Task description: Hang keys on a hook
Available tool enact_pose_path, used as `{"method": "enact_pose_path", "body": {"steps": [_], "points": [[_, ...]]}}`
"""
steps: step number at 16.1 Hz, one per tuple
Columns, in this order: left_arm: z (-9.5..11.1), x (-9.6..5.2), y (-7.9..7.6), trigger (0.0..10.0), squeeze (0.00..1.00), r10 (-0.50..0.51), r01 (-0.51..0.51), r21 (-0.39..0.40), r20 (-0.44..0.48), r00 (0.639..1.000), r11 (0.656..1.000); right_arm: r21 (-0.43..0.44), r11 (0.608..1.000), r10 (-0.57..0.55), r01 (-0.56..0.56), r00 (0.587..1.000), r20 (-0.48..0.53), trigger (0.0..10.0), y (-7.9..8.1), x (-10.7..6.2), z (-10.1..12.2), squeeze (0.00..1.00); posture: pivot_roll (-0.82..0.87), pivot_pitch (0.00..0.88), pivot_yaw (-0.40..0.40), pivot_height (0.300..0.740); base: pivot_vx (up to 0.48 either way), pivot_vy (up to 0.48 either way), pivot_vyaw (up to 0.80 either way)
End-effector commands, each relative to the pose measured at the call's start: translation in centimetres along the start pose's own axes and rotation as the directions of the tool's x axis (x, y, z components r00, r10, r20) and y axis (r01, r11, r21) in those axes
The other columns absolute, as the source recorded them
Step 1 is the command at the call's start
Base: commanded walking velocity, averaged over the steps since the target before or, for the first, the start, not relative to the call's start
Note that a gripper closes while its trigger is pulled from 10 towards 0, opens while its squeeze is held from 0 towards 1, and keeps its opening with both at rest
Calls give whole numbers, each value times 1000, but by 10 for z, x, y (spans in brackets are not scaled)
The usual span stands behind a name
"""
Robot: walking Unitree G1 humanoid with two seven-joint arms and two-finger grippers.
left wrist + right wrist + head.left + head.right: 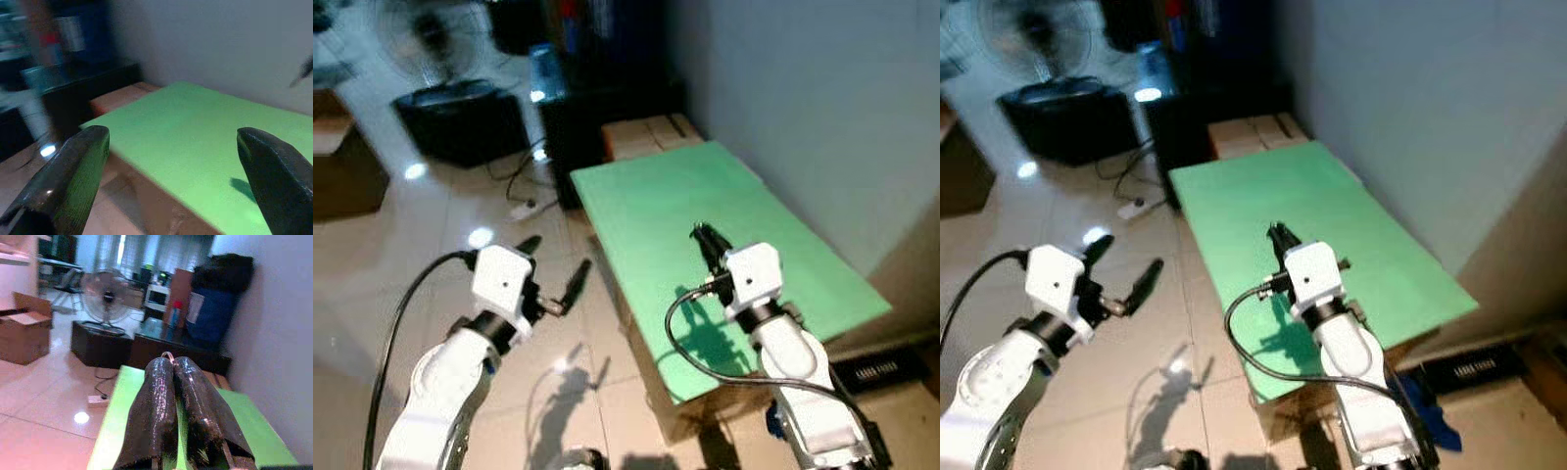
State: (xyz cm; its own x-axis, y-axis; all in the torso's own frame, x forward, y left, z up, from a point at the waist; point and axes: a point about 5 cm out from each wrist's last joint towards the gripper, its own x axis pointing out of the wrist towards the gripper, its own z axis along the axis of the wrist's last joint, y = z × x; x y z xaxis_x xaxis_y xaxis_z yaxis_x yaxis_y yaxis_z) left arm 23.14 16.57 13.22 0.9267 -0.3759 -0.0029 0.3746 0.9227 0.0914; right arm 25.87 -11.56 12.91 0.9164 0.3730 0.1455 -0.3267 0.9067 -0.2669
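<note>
1. 2 grippers are in view: the left gripper point(555, 271) hangs over the tiled floor point(431, 225) beside the green board point(724, 206), its fingers spread wide.
2. The right gripper point(703, 237) hovers above the board with fingers pressed together.
3. A small pinkish loop point(167, 354), perhaps the key ring, peeks between the right fingertips; no more can be told.
4. A standing fan point(103, 293) sits beyond.

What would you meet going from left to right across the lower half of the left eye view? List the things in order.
Black cable → left gripper, jaws open, over the tiled floor → green board → right gripper, jaws shut, above the board → grey wall.
</note>
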Motion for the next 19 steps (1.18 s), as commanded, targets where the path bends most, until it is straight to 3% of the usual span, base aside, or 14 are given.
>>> {"method": "enact_pose_path", "body": {"steps": [1, 5, 7, 13, 19], "points": [[0, -3, 4, 10000, 0, 53, -53, -2, -1, 999, 999, 12, 1000, -5, 5, 1000, -14, 10000, 0, 3, 5, 0, 9, 0, 60, 740, 0, 0, 800], [8, 2, 3, 10000, 0, 90, -90, 7, 41, 995, 996, 87, 996, -4, 9, 999, -48, 10000, -1, 4, 4, 0, 17, 0, 52, 740, 0, 0, 800], [13, 12, 2, 10000, 0, 101, -103, 30, 54, 993, 994, 166, 984, 82, -68, 994, -77, 10000, 10, 1, 1, 0, 24, 0, 49, 740, 0, 0, 800], [10, 21, -5, 10000, 0, 66, -68, 74, 30, 997, 995, 222, 974, 74, -45, 990, -123, 10000, 8, -4, -8, 0, 21, 0, 58, 740, 0, 0, 800], [8, 22, -4, 10000, 0, 64, -66, 90, 28, 998, 994, 255, 960, 157, -117, 977, -142, 10000, 17, -8, -14, 0, 32, 0, 51, 740, 0, 0, 800]]}}
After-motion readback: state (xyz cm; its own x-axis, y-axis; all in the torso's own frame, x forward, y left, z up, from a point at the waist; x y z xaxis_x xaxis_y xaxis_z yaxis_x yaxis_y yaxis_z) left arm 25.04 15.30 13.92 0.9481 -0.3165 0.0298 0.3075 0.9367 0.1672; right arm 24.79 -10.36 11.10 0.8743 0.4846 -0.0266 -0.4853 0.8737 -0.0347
